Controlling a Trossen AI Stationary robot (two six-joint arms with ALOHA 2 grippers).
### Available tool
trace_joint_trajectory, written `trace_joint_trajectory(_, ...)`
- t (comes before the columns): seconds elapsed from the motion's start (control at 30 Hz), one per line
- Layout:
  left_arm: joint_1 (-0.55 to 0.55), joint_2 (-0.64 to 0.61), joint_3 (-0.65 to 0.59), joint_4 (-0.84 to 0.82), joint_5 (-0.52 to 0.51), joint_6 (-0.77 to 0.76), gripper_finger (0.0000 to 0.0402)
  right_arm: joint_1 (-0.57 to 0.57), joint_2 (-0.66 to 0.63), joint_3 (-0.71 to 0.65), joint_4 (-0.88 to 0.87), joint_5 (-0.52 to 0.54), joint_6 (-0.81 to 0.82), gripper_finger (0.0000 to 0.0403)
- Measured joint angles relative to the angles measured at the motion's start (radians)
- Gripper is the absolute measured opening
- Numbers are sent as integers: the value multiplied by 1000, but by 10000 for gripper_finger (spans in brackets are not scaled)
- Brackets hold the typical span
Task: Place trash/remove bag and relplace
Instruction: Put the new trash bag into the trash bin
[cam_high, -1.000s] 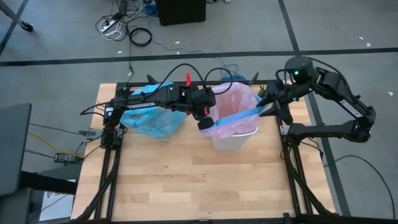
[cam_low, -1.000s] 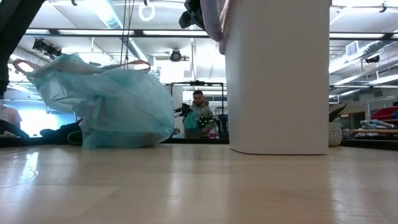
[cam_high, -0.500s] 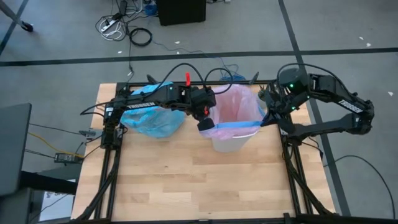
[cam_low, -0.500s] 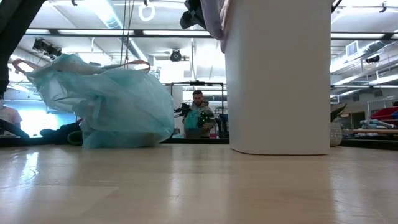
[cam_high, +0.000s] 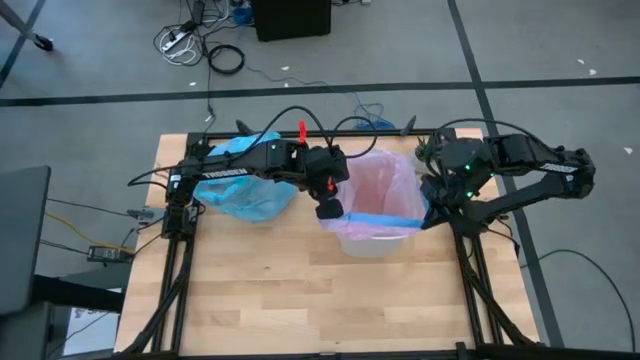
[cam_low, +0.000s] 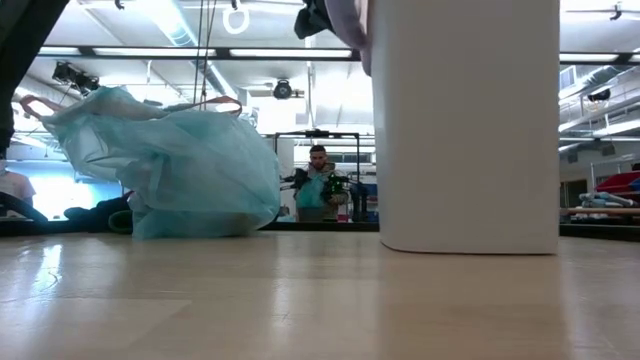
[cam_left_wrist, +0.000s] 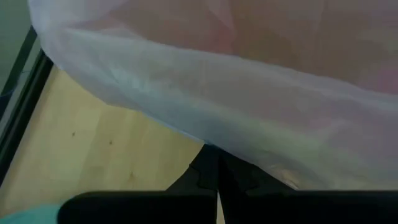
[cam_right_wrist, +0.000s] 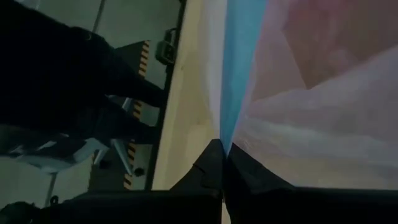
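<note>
A pale pink translucent bag (cam_high: 385, 180) with a blue rim band (cam_high: 385, 218) sits in the white bin (cam_high: 375, 245) at the table's middle right. My left gripper (cam_high: 328, 208) is shut on the pink bag's left rim. My right gripper (cam_high: 424, 216) is shut on the blue band at the bin's right side. The light-blue bag (cam_high: 245, 190) lies crumpled on the table at the far left, its underside on the wood, touched by no gripper. The trash is out of view. My left gripper pinches the pink bag's rim (cam_left_wrist: 214, 140) on the bin's left side between its two shut fingers, slanting down from the table's left. The film runs taut from the fingers across the bin's mouth. My right gripper pinches the blue rim band (cam_right_wrist: 231, 124) at the bin's near right corner between its two shut fingers, slanting down from the table's right. The band stretches taut from the fingers along the bin's near side toward my left gripper.
The bin (cam_low: 465, 130) stands upright on the wood; the light-blue bag (cam_low: 170, 170) bulks beside it. Bare table lies toward the near edge. A person sits in the room far behind the table.
My right gripper has swung toward the table's near edge along the bin's right side, drawing the blue band with it until it lies straight across the bin's near side. The bin has slid a little toward the near edge.
</note>
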Motion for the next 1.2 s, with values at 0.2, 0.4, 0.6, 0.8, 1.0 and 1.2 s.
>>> trace_joint_trajectory(0.2, -21, 0, 34, 3, 7, 40, 5, 117, 27, 0, 109, 25, 6, 0)
trace_joint_trajectory(0.4, -38, 0, 72, -7, 9, 58, 5, 205, 51, 0, 143, 61, 24, 0)
trace_joint_trajectory(0.6, -44, 0, 184, -109, 8, 83, 5, 274, 46, 7, 140, 142, 84, 0)
trace_joint_trajectory(0.8, -59, -69, 179, -102, 16, 79, 5, 341, 43, 55, 142, 193, 95, 0)
trace_joint_trajectory(1.0, -79, -105, 186, -93, 17, 98, 5, 379, 53, 63, 135, 219, 101, 0)
trace_joint_trajectory(1.2, -88, -97, 115, -162, 20, 51, 5, 409, 105, 63, 130, 229, 129, 0)
